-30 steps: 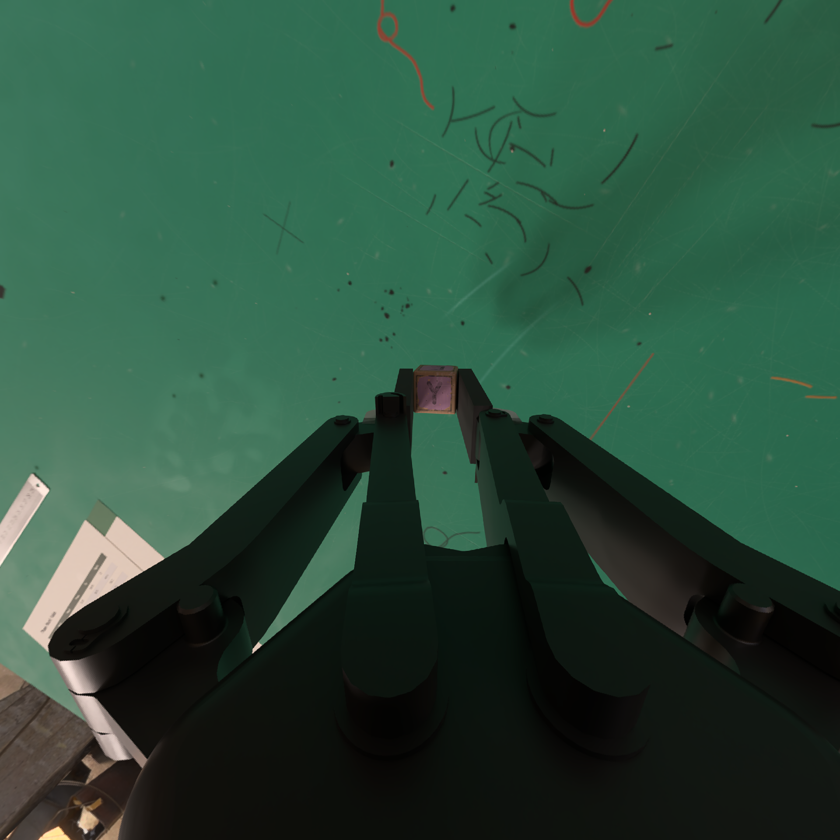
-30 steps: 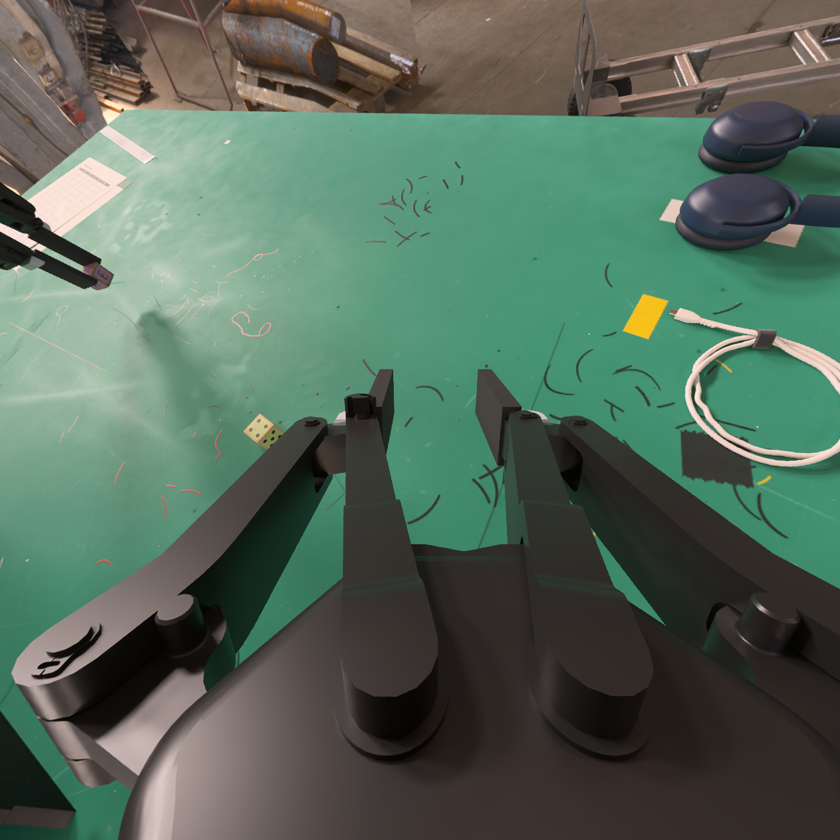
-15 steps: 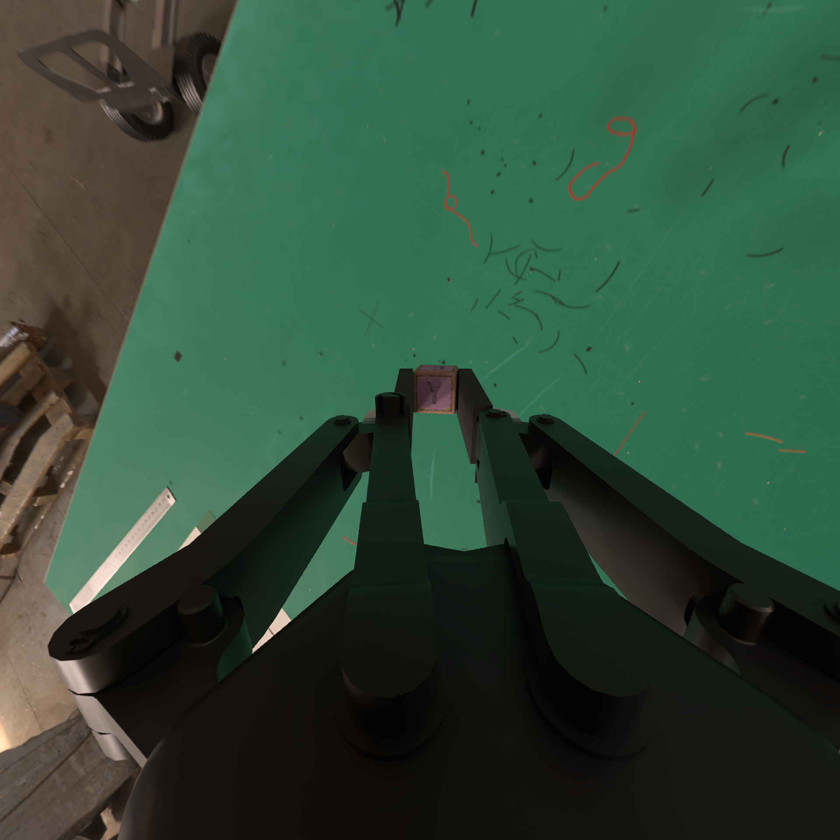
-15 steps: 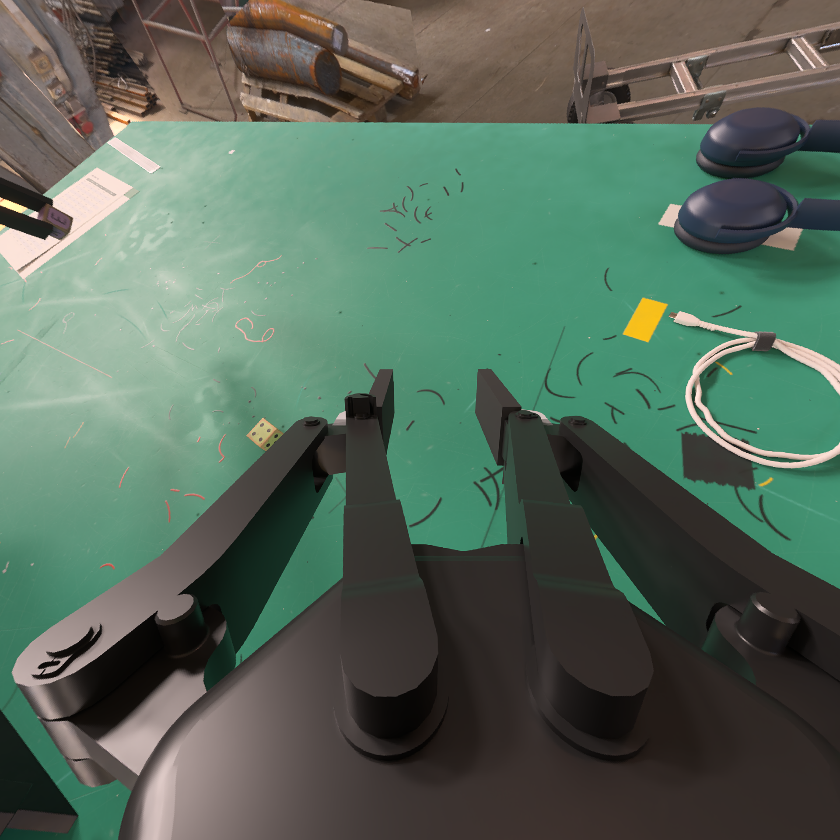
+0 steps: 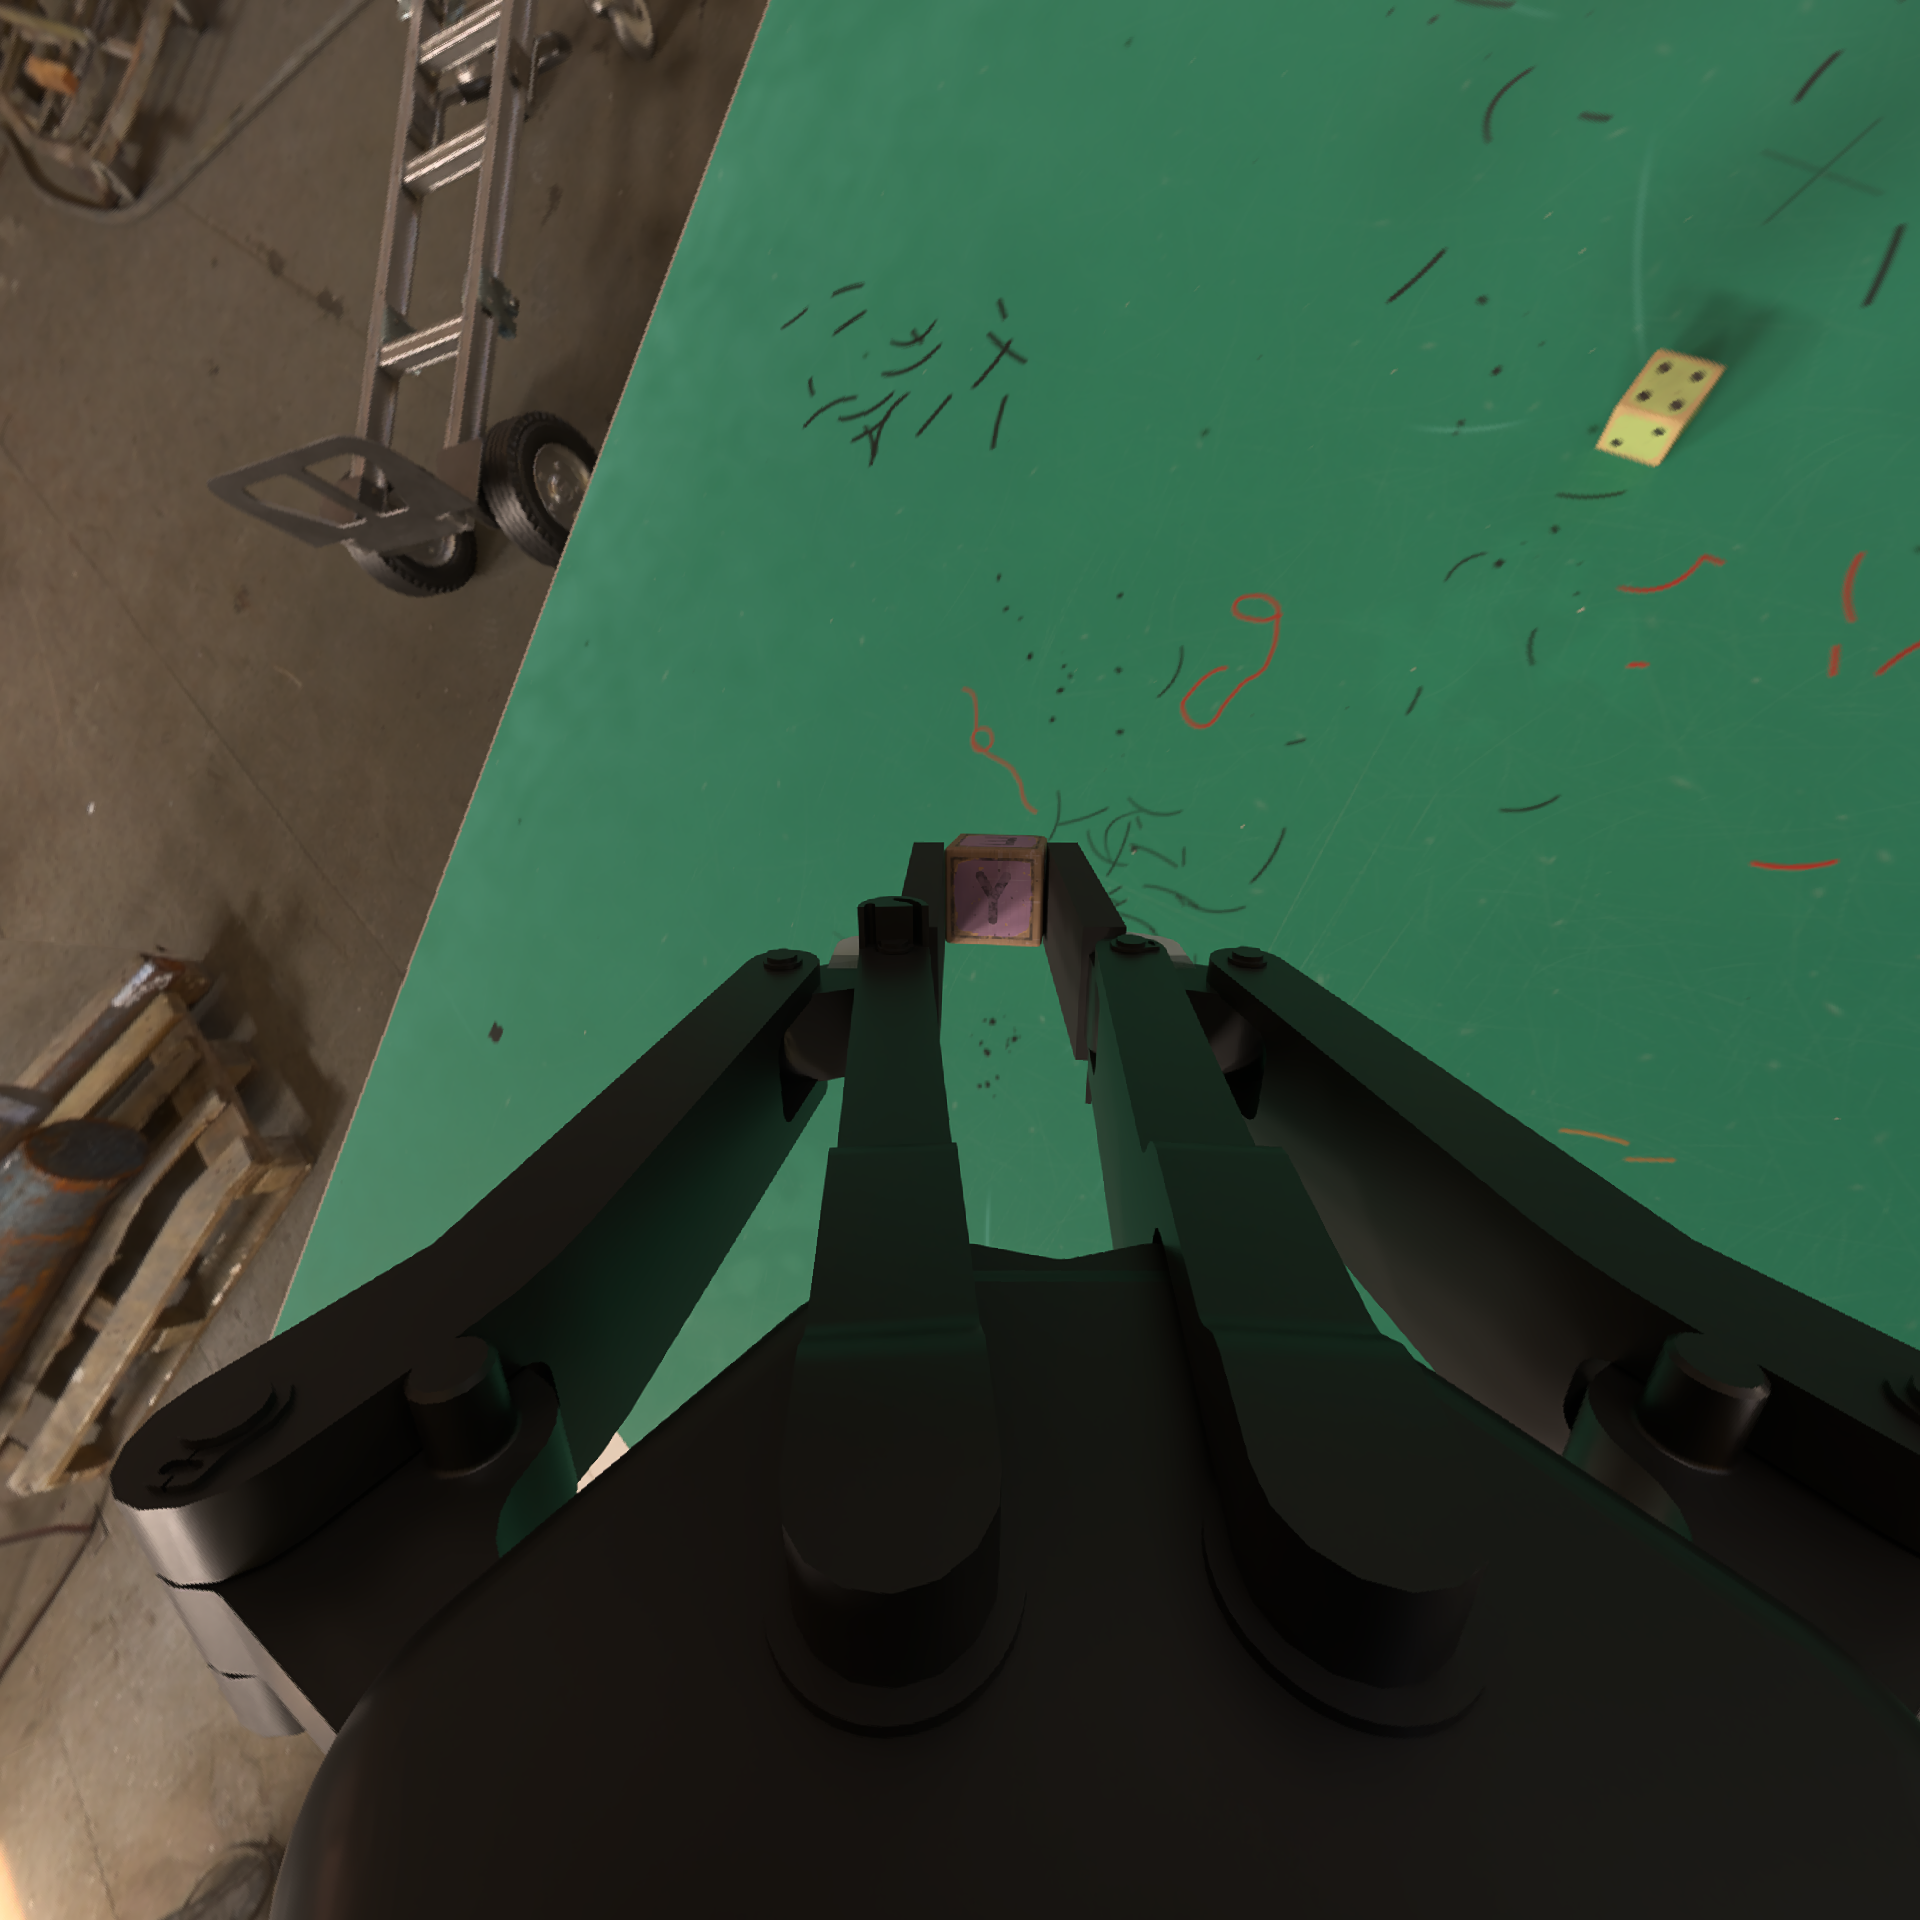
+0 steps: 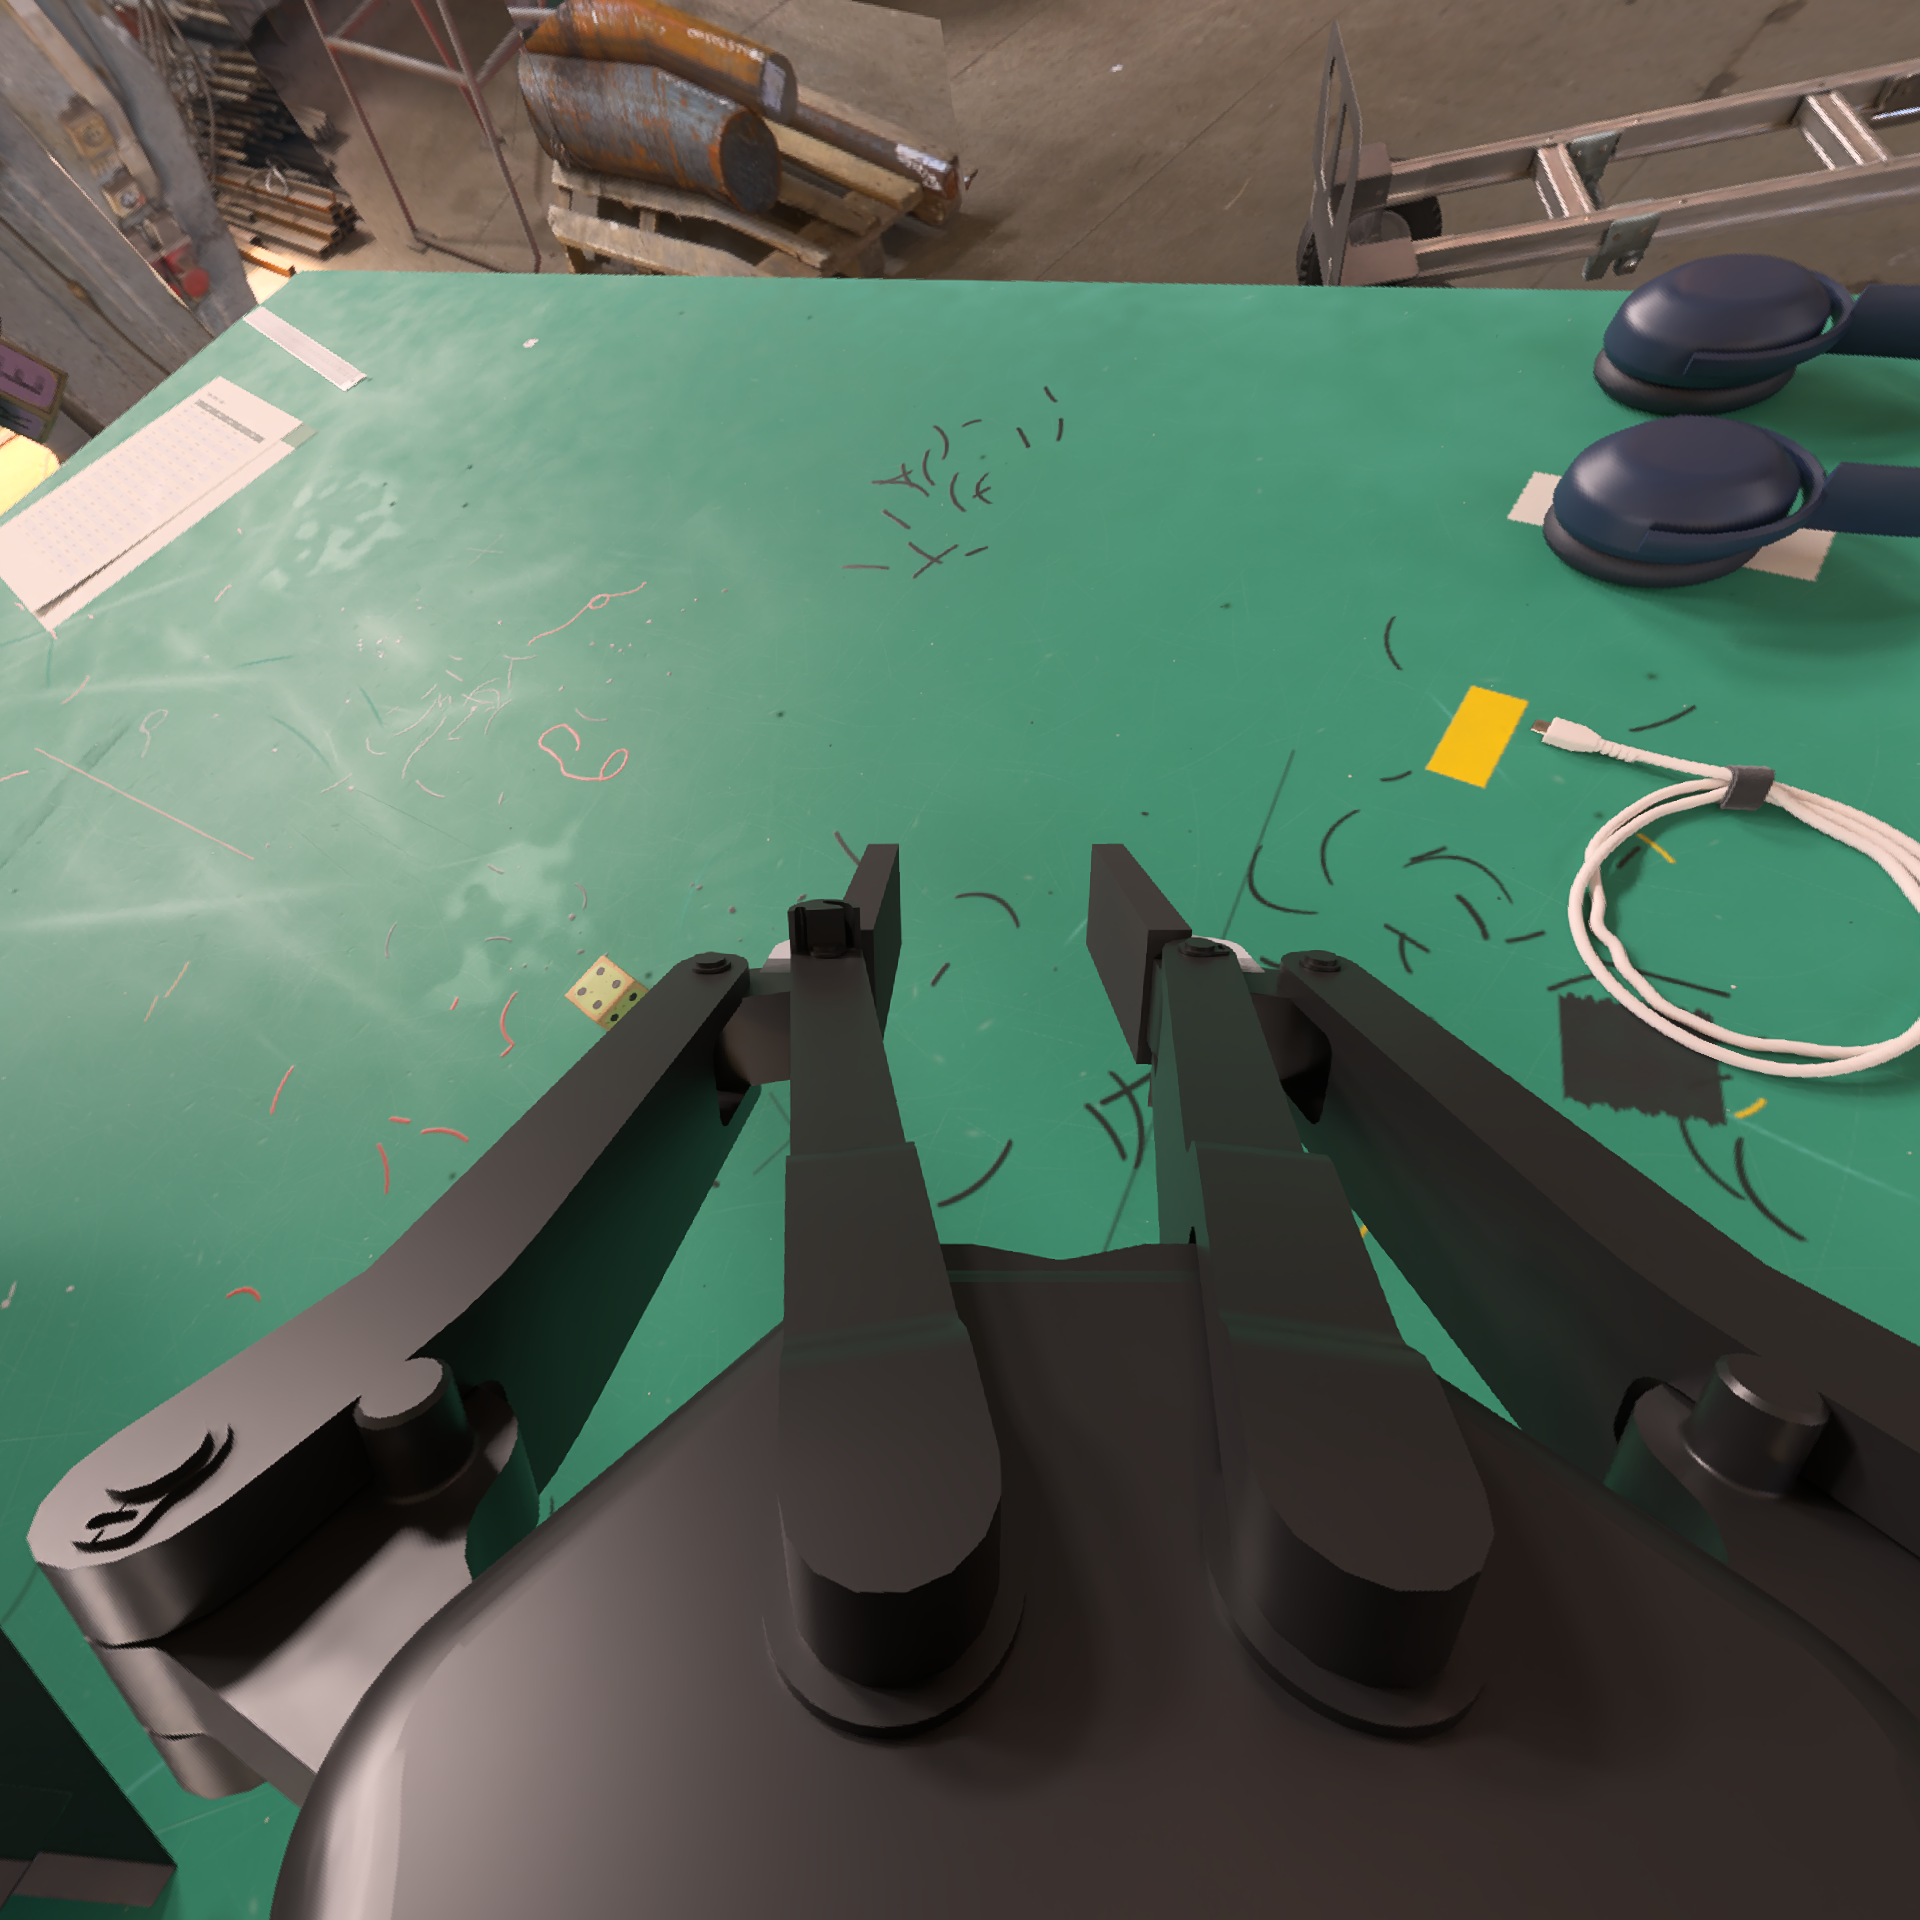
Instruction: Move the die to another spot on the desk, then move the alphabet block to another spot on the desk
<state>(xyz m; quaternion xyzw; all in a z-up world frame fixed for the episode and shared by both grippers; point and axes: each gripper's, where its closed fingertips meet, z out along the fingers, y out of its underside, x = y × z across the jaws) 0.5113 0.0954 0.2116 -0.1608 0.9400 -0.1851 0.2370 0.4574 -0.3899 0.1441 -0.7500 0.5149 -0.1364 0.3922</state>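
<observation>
My left gripper (image 5: 994, 891) is shut on the alphabet block (image 5: 994, 889), a small wooden cube with a pink face, and holds it well above the green desk (image 5: 1143, 260). The block also shows at the far left edge of the right wrist view (image 6: 26, 390). The yellow die (image 5: 1659, 407) with dark pips lies on the desk to the upper right in the left wrist view. In the right wrist view the die (image 6: 605, 989) lies just left of my right gripper (image 6: 994, 894), which is open, empty and above the desk.
A white paper sheet (image 6: 145, 488) and a ruler (image 6: 304, 343) lie at the desk's far left. Two dark blue headphone cups (image 6: 1683, 499) sit at the far right, with a coiled white cable (image 6: 1745, 935), a yellow patch (image 6: 1475, 734) and a black patch (image 6: 1642, 1060). A hand truck (image 5: 426, 343) stands beyond the desk edge.
My left gripper has risen and swung with the block, so the desk edge, floor and die now show in its view. The right gripper has barely moved.
</observation>
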